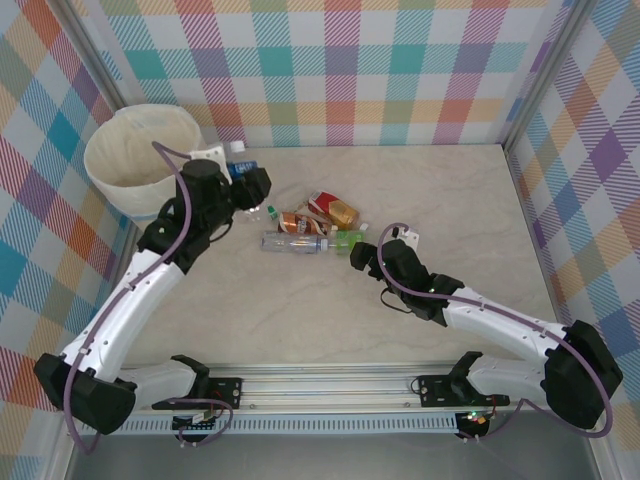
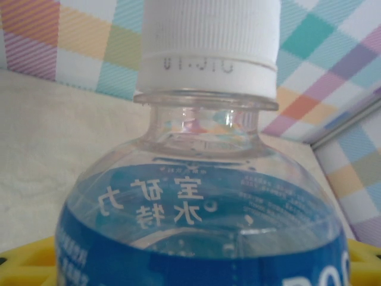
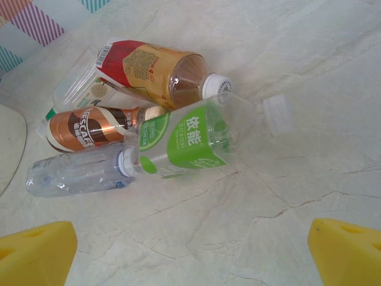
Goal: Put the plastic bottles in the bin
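While left gripper point(image 1: 247, 180) clamps a blue-labelled bottle point(image 2: 196, 244) near the bin point(image 1: 118, 190), right gripper point(image 1: 360, 256) hangs spread, empty, near the green-labelled bottle point(image 3: 190, 140) lying among heaped bottles point(image 1: 305, 222) on table point(image 1: 450, 190).

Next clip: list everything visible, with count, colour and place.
Bin: one, cream-white, far left corner.
Blue-label bottle: one, white cap, gripped beside the bin.
Red-orange-label bottle: one, table-centre pile.
Nescafe bottle: one, brown, same pile.
Green-label bottle: one, white cap, pile front.
Other clear bottles: at least two, same pile.
Table: one, pale marbled.
Left hand: one, shut on the blue-label bottle.
Right hand: one, yellow fingers, open, facing the pile.
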Robot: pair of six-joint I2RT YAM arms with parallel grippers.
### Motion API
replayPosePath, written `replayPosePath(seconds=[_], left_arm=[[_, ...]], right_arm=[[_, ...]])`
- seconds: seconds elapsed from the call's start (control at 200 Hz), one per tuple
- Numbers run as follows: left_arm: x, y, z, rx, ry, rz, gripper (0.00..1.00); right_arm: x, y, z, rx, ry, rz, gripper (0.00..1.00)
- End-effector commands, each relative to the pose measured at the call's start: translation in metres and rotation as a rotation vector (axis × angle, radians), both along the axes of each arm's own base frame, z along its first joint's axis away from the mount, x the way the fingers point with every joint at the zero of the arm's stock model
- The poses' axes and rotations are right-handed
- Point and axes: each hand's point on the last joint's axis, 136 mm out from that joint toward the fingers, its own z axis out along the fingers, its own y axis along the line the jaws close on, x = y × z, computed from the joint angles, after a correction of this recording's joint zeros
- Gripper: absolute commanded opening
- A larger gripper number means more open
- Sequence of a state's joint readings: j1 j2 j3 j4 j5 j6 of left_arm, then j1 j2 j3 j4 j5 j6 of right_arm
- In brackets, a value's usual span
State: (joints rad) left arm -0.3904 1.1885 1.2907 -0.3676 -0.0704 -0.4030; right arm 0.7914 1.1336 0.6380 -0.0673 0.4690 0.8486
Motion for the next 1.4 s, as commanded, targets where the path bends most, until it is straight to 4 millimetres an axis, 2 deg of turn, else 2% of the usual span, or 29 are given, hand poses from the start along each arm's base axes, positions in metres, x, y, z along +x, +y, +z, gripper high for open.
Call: replayPosePath(seconds=[0.0, 0.135, 0.335, 0.475, 0.665, 0.88, 0.99, 1.265, 1.4], left_arm=[[0.013, 0.01, 0.026, 0.012, -0.044, 0.003, 0.0], [0.027, 0.04, 0.054, 0.001, -0.096, 0.081, 0.0], [0.031, 0.089, 0.098, -0.014, -0.204, 0.205, 0.0], [0.039, 0.128, 0.11, 0.027, -0.239, 0.323, 0.0], [0.063, 0.187, 0.117, 0.055, -0.25, 0.463, 0.0], [0.088, 0.233, 0.102, 0.109, -0.211, 0.536, 0.0], [0.099, 0.247, 0.09, 0.125, -0.162, 0.539, 0.04], [0.124, 0.261, 0.053, 0.132, -0.061, 0.554, 0.09], [0.134, 0.254, 0.033, 0.117, 0.024, 0.502, 0.17]], right_arm=[[0.007, 0.003, 0.013, 0.019, -0.038, -0.008, 1.0], [0.007, 0.002, 0.014, 0.02, -0.042, -0.01, 1.0], [0.005, -0.001, 0.011, 0.008, -0.037, -0.015, 1.0], [0.005, -0.002, 0.011, 0.011, -0.036, -0.022, 1.0], [0.006, -0.003, 0.014, 0.009, -0.041, -0.021, 1.0], [0.003, -0.005, 0.016, 0.006, -0.038, -0.023, 0.99], [0.001, -0.008, 0.014, 0.002, -0.025, -0.026, 1.0], [0.001, -0.008, 0.013, 0.017, -0.019, -0.037, 1.0], [0.0, -0.009, 0.011, 0.002, -0.017, -0.035, 1.0]])
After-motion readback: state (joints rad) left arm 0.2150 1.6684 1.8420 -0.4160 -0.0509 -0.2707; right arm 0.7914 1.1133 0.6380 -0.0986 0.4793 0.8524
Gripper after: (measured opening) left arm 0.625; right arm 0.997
